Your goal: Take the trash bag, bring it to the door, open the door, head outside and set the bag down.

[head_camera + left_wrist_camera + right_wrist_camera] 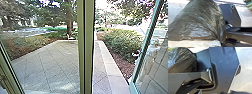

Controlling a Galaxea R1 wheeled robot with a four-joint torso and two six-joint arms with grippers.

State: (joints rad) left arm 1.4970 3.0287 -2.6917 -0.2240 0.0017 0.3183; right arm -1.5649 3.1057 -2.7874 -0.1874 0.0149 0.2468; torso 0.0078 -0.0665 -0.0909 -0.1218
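Trash bag is close beside my dark plate, probably kept near so it clears the door, open at right of the head view; whether either gripper grasps it, I can't tell.

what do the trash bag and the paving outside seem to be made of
The trash bag looks like thin dark plastic film, glossy, with crinkles catching the light. The paving looks like pale matte stone or concrete, divided by straight joints into slabs; which of the two is unclear.
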